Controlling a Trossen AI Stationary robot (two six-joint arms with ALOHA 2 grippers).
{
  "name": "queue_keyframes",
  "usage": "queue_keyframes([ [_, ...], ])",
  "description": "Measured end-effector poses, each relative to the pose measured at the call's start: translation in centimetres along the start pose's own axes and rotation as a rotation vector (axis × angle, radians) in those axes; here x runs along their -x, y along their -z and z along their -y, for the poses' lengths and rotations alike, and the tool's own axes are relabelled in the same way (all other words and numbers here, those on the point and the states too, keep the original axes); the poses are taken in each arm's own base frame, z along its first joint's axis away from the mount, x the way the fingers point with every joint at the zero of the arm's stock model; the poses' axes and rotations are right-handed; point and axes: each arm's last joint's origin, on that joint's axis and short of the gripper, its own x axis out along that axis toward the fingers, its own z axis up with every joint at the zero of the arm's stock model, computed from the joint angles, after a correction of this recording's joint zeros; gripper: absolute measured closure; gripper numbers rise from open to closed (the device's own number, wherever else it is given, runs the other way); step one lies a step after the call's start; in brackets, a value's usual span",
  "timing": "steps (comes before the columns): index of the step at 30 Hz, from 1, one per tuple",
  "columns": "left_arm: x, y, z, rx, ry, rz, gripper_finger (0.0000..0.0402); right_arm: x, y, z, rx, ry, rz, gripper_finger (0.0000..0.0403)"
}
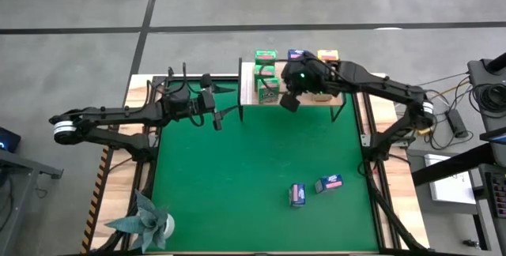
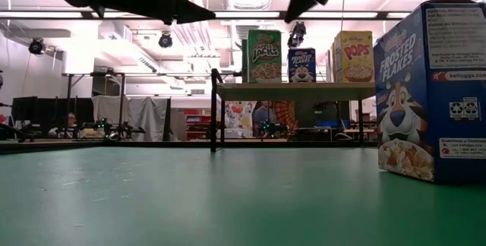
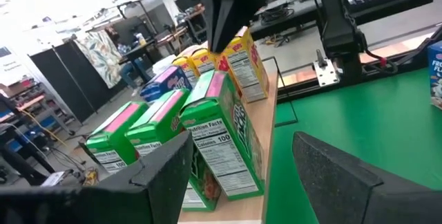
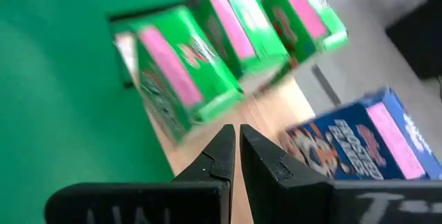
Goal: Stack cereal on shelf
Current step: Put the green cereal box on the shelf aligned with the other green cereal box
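— High view first: where are the arms?

— Both are up at the far end of the green mat (image 1: 253,169). The right gripper (image 1: 289,102) hangs over the front edge of the shelf (image 1: 249,82), fingers pressed together with nothing between them. In the right wrist view those two dark fingers (image 4: 222,156) meet at their tips, right above bare wood.

— And the other one?

— The left gripper (image 1: 216,119) sits just to the left of the shelf, over the mat's far left corner. Its fingers (image 3: 338,175) stand well apart and hold nothing; it points toward the shelf's end.

— What's on the shelf, then?

— Three green cereal boxes (image 3: 224,137) in a row at the left end, standing upright. Behind the right gripper I can make out a blue box (image 4: 359,144) and yellow boxes (image 3: 242,61) farther along. From the low view one green, one blue and one yellow box face forward on the plank.

— Anything left on the mat?

— Two blue boxes (image 1: 297,195) lying near each other toward the front right, well apart from the shelf. One of them fills the right edge of the low view. A teal paper plant (image 1: 146,222) stands at the mat's front left corner.
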Motion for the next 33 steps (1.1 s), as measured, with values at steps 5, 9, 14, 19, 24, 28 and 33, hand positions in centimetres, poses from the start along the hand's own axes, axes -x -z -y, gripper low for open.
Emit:
queue_keyframes([
  [5, 0.0, 0.0, 0.0, 0.0, -0.001, 0.002, 0.0168, -1.7, 0.2, 0.8, -0.025, 0.024, -0.065, 0.039],
  [9, 0.0, 0.0, 0.0, 0.001, 0.001, -0.002, 0.0168, -3.1, 0.5, 0.7, -0.019, 0.028, -0.108, 0.039],
  [14, 0.0, 0.0, 0.0, 0.011, 0.002, -0.003, 0.0168, -4.6, 0.5, 0.2, -0.009, 0.026, -0.138, 0.039],
  [19, 0.0, 0.1, 0.0, 0.024, 0.003, -0.006, 0.0168, -5.7, 0.4, -0.1, -0.004, 0.022, -0.151, 0.039],
  [24, 0.0, 0.1, 0.1, 0.026, 0.005, -0.012, 0.0168, -6.2, 0.5, -0.3, -0.008, 0.017, -0.163, 0.039],
  [28, 0.0, 0.1, 0.1, 0.026, 0.005, -0.012, 0.0168, -6.2, 0.5, -0.4, -0.008, 0.016, -0.163, 0.039],
  [33, 0.0, 0.1, 0.1, 0.026, 0.005, -0.012, 0.0168, -6.2, 0.5, -0.4, -0.026, 0.016, -0.161, 0.039],
])
